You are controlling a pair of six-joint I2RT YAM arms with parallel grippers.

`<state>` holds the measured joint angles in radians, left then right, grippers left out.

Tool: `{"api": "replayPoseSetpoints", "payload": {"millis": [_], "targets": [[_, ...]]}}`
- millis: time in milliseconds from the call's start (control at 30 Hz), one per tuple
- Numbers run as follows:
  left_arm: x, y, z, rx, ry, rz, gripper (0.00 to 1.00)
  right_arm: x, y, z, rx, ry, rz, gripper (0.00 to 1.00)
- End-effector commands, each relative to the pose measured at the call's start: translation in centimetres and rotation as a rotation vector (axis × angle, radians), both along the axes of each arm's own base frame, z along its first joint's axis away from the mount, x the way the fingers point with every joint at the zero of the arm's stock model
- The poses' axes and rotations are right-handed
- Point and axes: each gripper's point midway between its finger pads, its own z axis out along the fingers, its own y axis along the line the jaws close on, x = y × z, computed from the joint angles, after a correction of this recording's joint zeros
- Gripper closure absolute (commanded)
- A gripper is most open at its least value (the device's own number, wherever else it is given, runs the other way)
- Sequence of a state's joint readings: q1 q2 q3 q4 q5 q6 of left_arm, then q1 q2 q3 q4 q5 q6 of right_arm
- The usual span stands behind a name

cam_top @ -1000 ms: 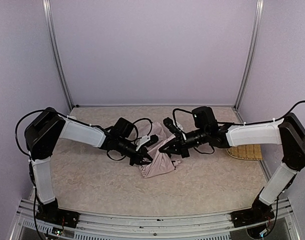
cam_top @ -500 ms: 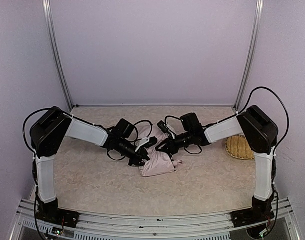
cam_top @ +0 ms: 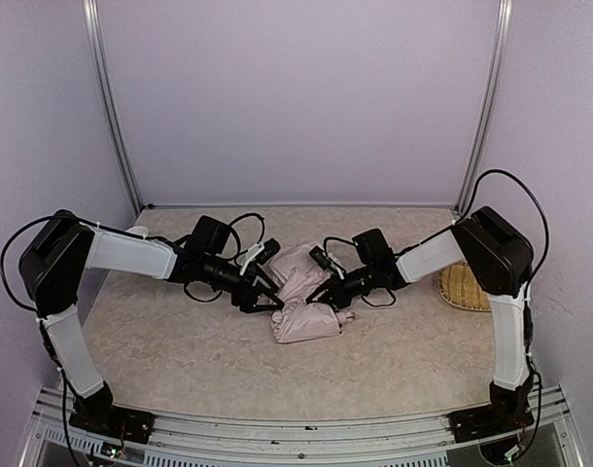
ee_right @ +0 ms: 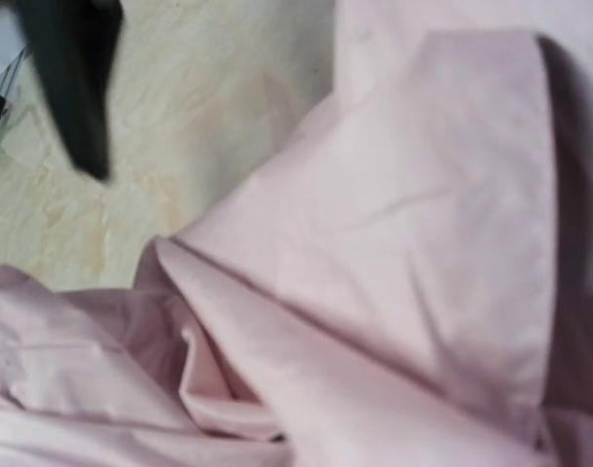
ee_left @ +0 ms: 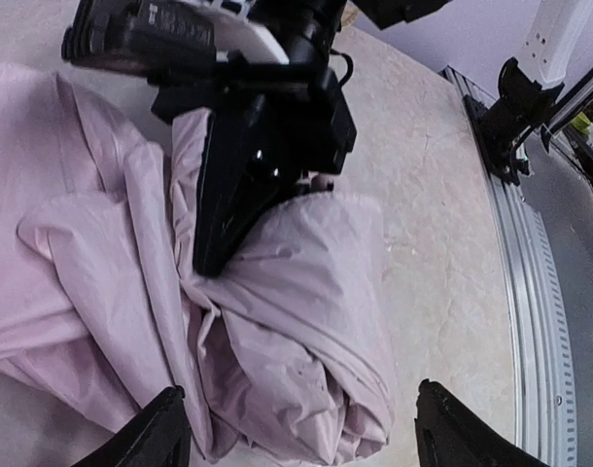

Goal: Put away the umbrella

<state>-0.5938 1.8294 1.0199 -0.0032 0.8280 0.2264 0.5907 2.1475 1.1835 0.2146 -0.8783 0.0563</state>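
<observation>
The umbrella (cam_top: pixel 301 309) lies collapsed mid-table as a crumpled pale pink bundle; its shaft is hidden, but a bit of pink handle pokes out at the right end. My left gripper (cam_top: pixel 270 294) is just left of it, open. In the left wrist view its black fingertips (ee_left: pixel 165 433) straddle the near end of the umbrella (ee_left: pixel 306 321) without touching the fabric. My right gripper (cam_top: pixel 323 295) comes in from the right, shut. Its tip (ee_left: pixel 211 258) presses into a fold; whether fabric is pinched does not show. Pink umbrella cloth (ee_right: pixel 394 243) fills most of the right wrist view and hides that gripper's own fingers.
A woven straw mat (cam_top: pixel 464 287) lies at the right edge, behind the right arm. The metal rail (ee_left: pixel 535 321) runs along the near table edge, with the right arm's base (ee_left: pixel 518 107) on it. Purple walls close in the back and sides.
My left gripper has opened, let go of the umbrella fabric and drawn back to the left. The right arm folded in at the elbow while its gripper stayed shut on the bundle.
</observation>
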Motion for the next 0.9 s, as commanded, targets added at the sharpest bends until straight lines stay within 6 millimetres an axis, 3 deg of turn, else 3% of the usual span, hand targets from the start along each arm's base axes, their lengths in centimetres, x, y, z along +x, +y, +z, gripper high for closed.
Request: {"api": "replayPoseSetpoints", "payload": {"millis": [0,133,267,433,567,700,867], "targets": [[1.7,-2.3,0.8,-0.035,-0.001,0.074,0.22,-0.4,-0.4,1.6,0.003,-0.019,-0.004,1.00],[2.6,-3.4,-3.6,0.058,0.116,0.095,0.26,-0.1,-0.2,4.3,0.042,-0.067,-0.028,1.00],[2.4,-4.7,-5.2,0.062,0.134,0.076,0.21,0.0,0.0,6.6,0.078,-0.115,-0.055,1.00],[1.9,-5.9,-4.5,-0.009,0.129,0.035,0.23,0.1,0.8,8.2,0.132,-0.148,-0.066,1.00],[1.2,-6.0,-3.4,-0.075,0.140,-0.009,0.23,1.2,1.2,7.4,0.127,-0.140,-0.103,1.00],[0.0,-5.5,-1.1,-0.170,0.116,-0.079,0.19,2.2,1.3,7.0,0.137,-0.150,-0.143,1.00],[1.1,-6.1,-0.8,-0.201,0.149,-0.070,0.15,2.0,2.8,9.0,0.201,-0.152,-0.105,1.00]]}}
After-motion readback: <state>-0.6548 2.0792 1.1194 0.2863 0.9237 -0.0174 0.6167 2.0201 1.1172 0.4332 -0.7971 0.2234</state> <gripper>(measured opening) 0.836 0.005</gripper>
